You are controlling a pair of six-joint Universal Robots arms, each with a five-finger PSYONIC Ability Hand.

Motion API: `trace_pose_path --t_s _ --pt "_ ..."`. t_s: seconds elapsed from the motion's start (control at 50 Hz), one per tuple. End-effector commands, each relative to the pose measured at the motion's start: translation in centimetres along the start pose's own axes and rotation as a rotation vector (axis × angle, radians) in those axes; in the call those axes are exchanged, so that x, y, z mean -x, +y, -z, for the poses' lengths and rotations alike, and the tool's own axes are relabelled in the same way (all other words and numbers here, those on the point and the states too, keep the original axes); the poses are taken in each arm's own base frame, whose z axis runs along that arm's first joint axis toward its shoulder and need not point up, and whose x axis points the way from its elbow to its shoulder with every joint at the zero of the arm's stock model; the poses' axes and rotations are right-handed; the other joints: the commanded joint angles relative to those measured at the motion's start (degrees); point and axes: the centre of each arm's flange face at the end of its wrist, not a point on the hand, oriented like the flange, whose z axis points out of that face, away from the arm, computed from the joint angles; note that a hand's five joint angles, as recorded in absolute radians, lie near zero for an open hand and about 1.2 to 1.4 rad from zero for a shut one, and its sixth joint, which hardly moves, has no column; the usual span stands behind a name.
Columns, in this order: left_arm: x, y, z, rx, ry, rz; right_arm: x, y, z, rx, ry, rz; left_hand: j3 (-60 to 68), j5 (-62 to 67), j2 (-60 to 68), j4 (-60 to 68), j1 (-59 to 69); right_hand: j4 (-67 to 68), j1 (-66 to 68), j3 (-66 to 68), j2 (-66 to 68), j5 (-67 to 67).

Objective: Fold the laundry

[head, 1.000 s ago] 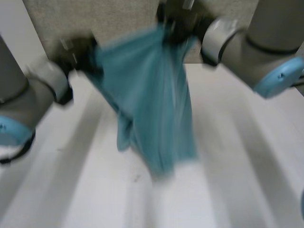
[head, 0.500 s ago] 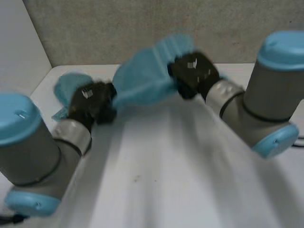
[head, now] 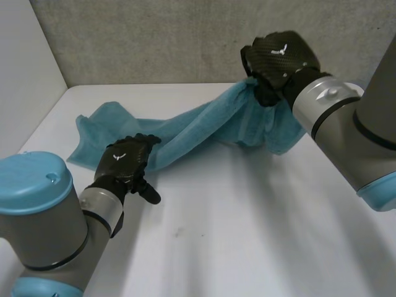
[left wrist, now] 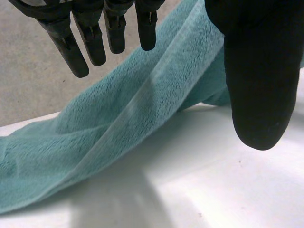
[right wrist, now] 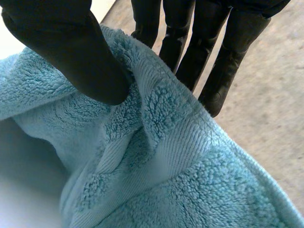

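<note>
Towel (head: 204,124) bars the far side; near table (head: 247,235) lies open.

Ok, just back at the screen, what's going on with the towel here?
The robot's right hand pinches one end of the teal terry towel between thumb and fingers, raised above the white table. The rest trails in a bunched strip down to the left hand, which is open at the towel's near edge, gripping nothing. No fold is made yet.
</note>
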Motion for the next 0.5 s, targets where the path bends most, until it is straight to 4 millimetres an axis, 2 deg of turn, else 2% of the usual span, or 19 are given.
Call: trace_pose_path --t_s 0.02,0.16,0.26,0.3,0.38,0.5 --pt "0.1 0.2 0.8 0.007 -0.01 0.051 -0.6 -1.9 0.4 -0.03 0.065 0.003 -2.12 -1.35 -1.1 -1.11 -2.12 11.51 23.31 12.02 12.56 13.95" --pt "0.3 0.8 0.0 0.016 -0.025 0.055 1.3 -4.7 2.0 -0.095 0.022 0.0 -0.79 -0.01 0.24 0.23 -0.78 11.51 23.31 12.02 12.56 13.95" --pt "0.3 1.1 -1.1 0.016 -0.042 0.055 0.9 -5.9 3.0 -0.116 0.027 -0.006 2.25 3.03 3.27 3.27 2.26 11.51 23.31 12.02 12.56 13.95" --pt "0.2 1.7 -1.7 0.032 -0.042 0.054 0.8 -6.3 3.3 -0.126 0.03 -0.011 7.77 8.55 8.79 8.79 7.78 11.51 23.31 12.02 12.56 13.95" --pt "0.0 2.1 -2.0 0.041 -0.039 0.053 0.0 -7.7 3.9 -0.159 0.063 -0.034 10.98 11.76 12.01 12.0 10.99 11.51 23.31 12.02 12.56 13.95" --pt "-0.1 2.6 -2.5 0.05 -0.039 0.077 -0.3 -8.2 4.2 -0.169 0.086 -0.04 12.17 12.94 13.19 13.18 12.17 11.51 23.31 12.02 12.56 13.95"
